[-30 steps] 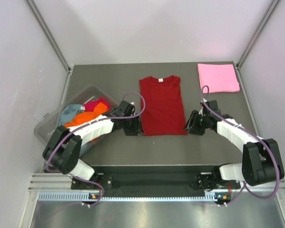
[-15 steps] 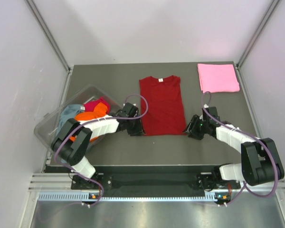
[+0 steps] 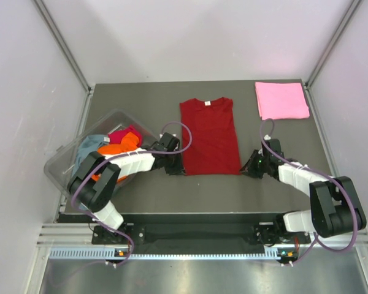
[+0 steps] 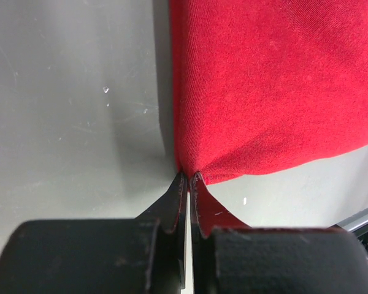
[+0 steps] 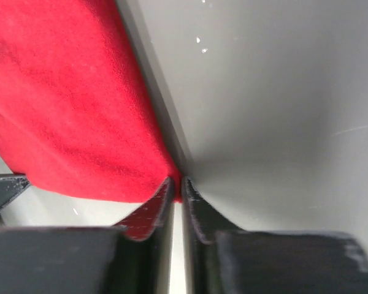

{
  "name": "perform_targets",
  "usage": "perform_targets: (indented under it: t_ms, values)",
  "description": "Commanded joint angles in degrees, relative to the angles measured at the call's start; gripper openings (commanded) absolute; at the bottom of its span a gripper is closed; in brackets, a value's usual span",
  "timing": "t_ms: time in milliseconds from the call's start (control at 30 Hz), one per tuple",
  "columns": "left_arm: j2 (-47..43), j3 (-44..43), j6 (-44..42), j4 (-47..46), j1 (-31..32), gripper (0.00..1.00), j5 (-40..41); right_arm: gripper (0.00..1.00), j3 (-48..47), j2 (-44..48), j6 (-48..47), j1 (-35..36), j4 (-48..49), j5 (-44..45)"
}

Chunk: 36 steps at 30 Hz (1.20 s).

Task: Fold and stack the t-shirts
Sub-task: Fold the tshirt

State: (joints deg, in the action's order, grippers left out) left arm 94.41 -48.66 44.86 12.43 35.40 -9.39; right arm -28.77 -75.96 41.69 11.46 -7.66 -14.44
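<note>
While my left gripper [image 4: 188, 177] and right gripper [image 5: 175, 184] clamp shut on hem corners of the dark red t-shirt [image 4: 264, 86] spread ahead of them, I should lift both evenly, keeping the fold square.

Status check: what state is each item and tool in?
dark red t-shirt, lying flat, both near corners pinched
pink t-shirt, folded, lying flat
clear tub, holds crumpled shirts
left tool, shut on dark red t-shirt's near-left corner
right tool, shut on its near-right corner

Soft knit cloth red t-shirt [image 4: 264, 92] on matt grey table [image 4: 67, 122]
</note>
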Motion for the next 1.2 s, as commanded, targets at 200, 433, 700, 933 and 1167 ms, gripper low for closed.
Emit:
perform_targets:
  t_ms: [200,433,700,933,1167]
  values:
    - [-3.00,-0.73,-1.18,4.18,2.65,0.00,3.05,0.00,0.82,4.50,-1.61,-0.48,-2.08,0.99]
    - [-9.41,-1.70,0.31,11.30,6.52,0.00,8.86,0.00,1.44,12.23,-4.78,-0.48,-8.59,3.80]
    - [-17.15,-1.96,3.56,16.39,12.23,0.00,12.20,0.00,0.65,22.78,-6.88,-0.39,-18.34,4.42]
    - [-22.42,-3.97,8.40,21.93,19.88,0.00,17.03,0.00,-2.60,35.87,-7.77,-0.48,-29.16,4.69]
    - [-22.08,-7.41,9.37,24.05,22.43,0.00,16.50,0.00,-6.90,37.56,-8.64,-0.39,-32.51,5.03]
